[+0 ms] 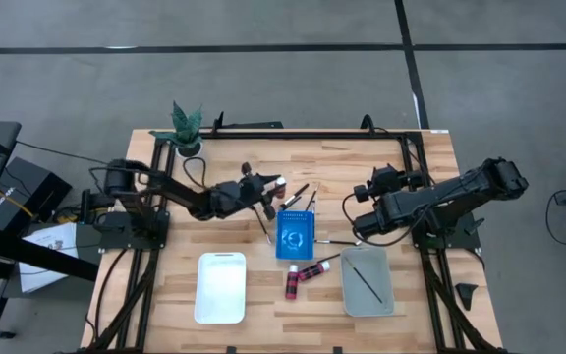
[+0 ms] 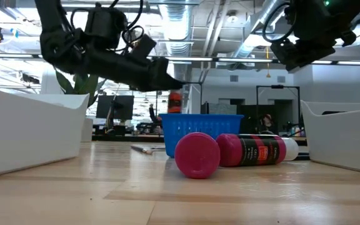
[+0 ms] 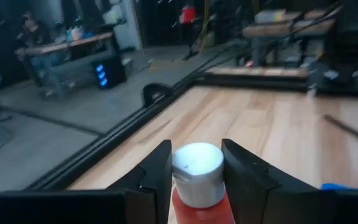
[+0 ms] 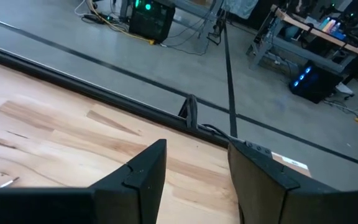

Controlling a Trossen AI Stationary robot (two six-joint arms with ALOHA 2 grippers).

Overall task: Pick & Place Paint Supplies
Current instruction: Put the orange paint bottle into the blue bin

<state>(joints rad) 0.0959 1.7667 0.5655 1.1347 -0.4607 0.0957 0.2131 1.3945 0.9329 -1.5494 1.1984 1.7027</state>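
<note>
Left claw (image 1: 266, 187) raised above the worktop (image 1: 234, 147), just behind and left of the blue square rack (image 1: 295, 234); it pinches a red paint bottle with a white cap (image 3: 197, 177), cap pointing up between the two fingers (image 3: 156, 171); the same bottle shows in the low view, held clear of the wood; its cap end visible in the high view near the claw tip.

Right claw (image 4: 194, 171) hangs above the right side of the worktop, right of the rack; fingers spread, nothing between them; bare wood below.

Two more red paint bottles (image 1: 301, 274) lie on their sides just in front of the rack, between the white tray (image 1: 220, 287) and the grey tray (image 1: 367, 281); in the low view the nearer one shows its round base, the other its label and white cap; whether the two touch I cannot tell.

One dark-handled brush (image 1: 364, 275) lies diagonally inside the grey tray; other thin brushes (image 1: 297, 194) lie on the wood behind the rack; white tray holds nothing visible.

Potted plant (image 1: 186, 126) at the far left corner of the worktop.
</note>
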